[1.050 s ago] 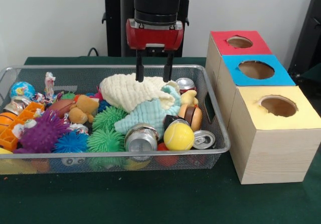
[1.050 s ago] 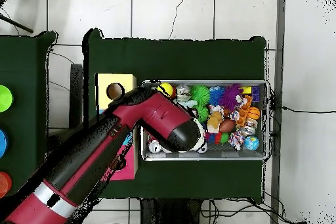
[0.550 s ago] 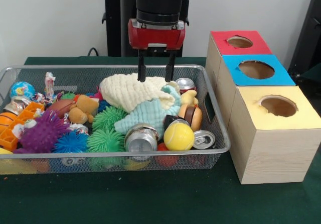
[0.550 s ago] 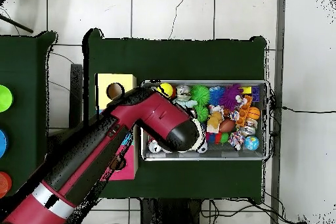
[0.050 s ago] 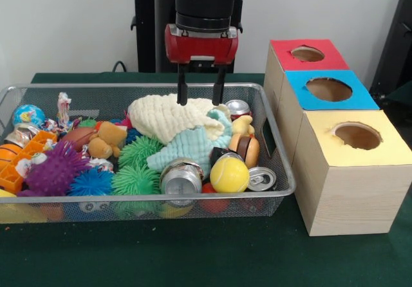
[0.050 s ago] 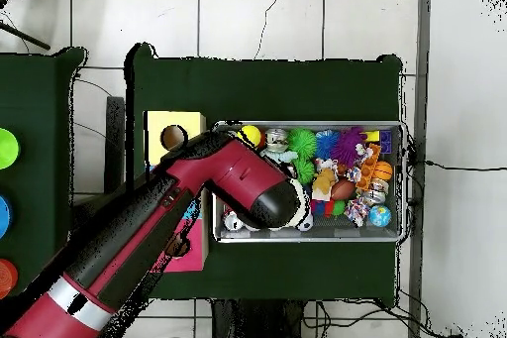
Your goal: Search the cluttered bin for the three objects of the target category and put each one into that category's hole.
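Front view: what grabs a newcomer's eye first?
The red gripper, open, just above the cream cloth heaped mid-bin. Bright spiky balls crowd the wire bin toward the picture's left, crushed cans at its front. Beside it, on the picture's right, stand boxes with red, blue and yellow holed tops.

Pincer position: the pincer [image 5: 201, 98] sits slightly further toward the picture's right but no higher in the front view than a second ago; since half a second ago it barely differs.
Pincer over cloth: its two black fingers [image 5: 182, 92] now hang with their tips just at the top edge of the cream cloth [image 5: 168, 117], at about the same height as a second ago.
Arm from above: the red arm [image 6: 168, 225] lies marginally nearer the picture's left than a second ago.
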### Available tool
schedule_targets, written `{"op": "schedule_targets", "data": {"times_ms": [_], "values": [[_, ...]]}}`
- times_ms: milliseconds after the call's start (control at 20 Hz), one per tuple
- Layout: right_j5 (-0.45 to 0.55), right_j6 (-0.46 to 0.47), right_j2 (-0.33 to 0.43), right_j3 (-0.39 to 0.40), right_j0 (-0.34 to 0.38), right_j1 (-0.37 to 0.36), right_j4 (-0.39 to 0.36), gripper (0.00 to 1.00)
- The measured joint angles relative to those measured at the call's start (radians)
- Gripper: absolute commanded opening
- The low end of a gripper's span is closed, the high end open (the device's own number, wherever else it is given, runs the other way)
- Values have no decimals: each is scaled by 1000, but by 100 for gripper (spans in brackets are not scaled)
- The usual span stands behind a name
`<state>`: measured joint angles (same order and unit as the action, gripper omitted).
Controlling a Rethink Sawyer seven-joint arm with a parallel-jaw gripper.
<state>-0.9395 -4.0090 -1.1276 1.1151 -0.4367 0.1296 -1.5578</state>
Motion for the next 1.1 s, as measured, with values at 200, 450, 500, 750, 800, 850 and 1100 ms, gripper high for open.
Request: {"op": "schedule_targets", "data": {"times_ms": [200,450,500,750,800,850,1100], "values": [[12,0,8,0,0,-2,2,100],[63,0,39,-1,3,-2,14,100],[73,0,46,-1,4,-2,16,100],[112,0,72,-2,9,-2,19,100],[115,0,75,-2,9,-2,19,100],[115,0,76,-2,9,-2,19,100],[115,0,81,-3,9,-2,19,100]]}}
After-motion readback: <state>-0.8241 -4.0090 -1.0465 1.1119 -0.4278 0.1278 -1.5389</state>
